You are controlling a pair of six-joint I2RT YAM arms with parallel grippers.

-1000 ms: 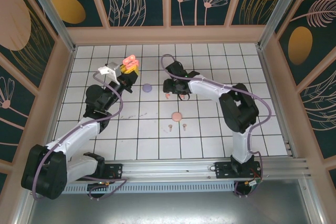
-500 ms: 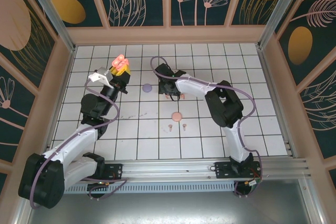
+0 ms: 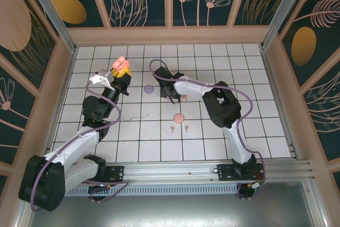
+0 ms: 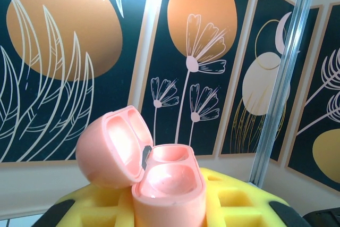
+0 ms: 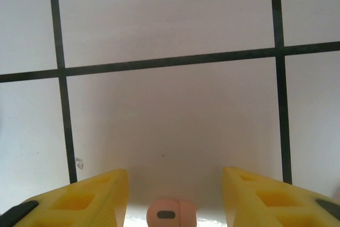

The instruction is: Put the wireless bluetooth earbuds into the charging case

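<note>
Cases: 3. The coral-pink case (image 4: pixel 159 168) is clamped in the L gripper (image 3: pixel 123 71) and held up. Its lid is hinged back, 2 wells in the base, both empty, lid hollows empty too. The lilac case (image 3: pixel 149 89), a flat puck, sits on the white tiles (image 3: pixel 265 131) betw. the two grippers. The pink case (image 3: pixel 179 117), also a puck, is nearer the arm bases.

Earbuds from top: 3, pinkish. One earbud (image 3: pixel 172 128) and a second (image 3: pixel 187 127) lie just base-side of the pink case, apart from each other. A third (image 3: pixel 185 97) is just beside the R arm's wrist.

R gripper (image 5: pixel 174 180) is low over the tiles, fingers apart. In the R wrist cam a pink earbud (image 5: pixel 171 215) lies on the tile betw. the yellow fingers (image 5: pixel 90 195), w/ a gap each side, touching neither.
</note>
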